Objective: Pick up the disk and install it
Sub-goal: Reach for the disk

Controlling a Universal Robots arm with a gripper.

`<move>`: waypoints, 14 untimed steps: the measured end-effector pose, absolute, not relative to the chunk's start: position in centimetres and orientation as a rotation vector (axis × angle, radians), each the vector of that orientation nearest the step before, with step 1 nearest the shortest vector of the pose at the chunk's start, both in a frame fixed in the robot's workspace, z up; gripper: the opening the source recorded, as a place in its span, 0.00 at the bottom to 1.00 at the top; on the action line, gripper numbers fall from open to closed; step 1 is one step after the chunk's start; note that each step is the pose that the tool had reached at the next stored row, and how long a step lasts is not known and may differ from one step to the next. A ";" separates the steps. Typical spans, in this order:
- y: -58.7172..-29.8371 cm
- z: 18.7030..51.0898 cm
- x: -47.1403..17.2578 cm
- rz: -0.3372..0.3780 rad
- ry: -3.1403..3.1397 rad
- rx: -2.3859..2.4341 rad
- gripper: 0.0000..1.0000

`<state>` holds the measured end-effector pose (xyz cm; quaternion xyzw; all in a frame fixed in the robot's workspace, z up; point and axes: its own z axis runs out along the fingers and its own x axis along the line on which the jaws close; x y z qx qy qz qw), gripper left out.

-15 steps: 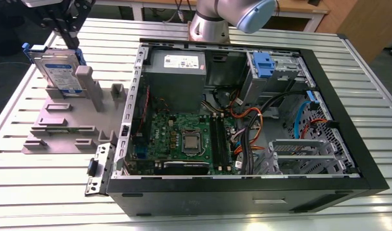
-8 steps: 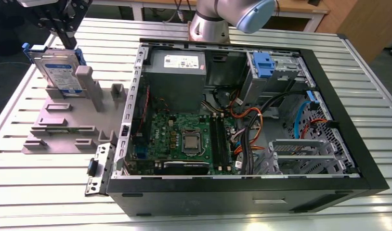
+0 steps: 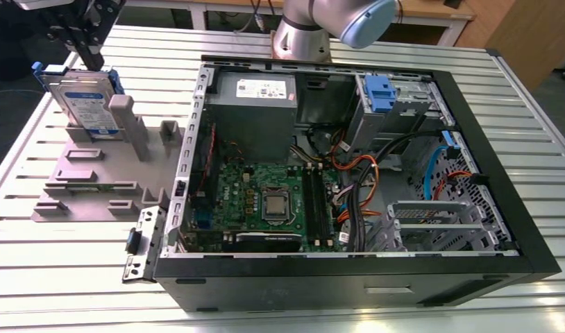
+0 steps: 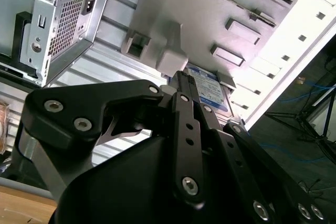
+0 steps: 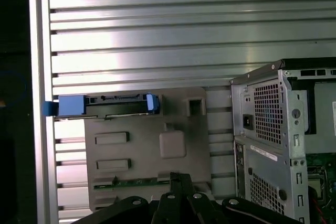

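Slatted bench (image 3: pixel 69 277), far corner on the exterior view's left: disk (image 3: pixel 83 100) on edge in grey rack (image 3: pixel 88 180), long axis upright. Hangs just above its top edge with end effector (image 3: pixel 91 57) pressed together, pinching nothing.

Slatted metal table (image 3: pixel 542 139), wooden furniture (image 3: pixel 528 35) behind.

Disk (image 3: pixel 85 104), white-and-blue label: print unreadable. Power supply (image 3: pixel 255 118), white label: print unreadable. Legible text: DELL on the motherboard.
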<state>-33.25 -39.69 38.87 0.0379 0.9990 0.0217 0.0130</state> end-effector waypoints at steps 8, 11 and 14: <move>-39.0 38.8 -34.5 0.068 3.112 0.118 0.11; -38.8 38.8 -34.7 0.068 3.112 0.118 0.11; -38.8 38.7 -34.8 0.068 3.112 0.118 0.11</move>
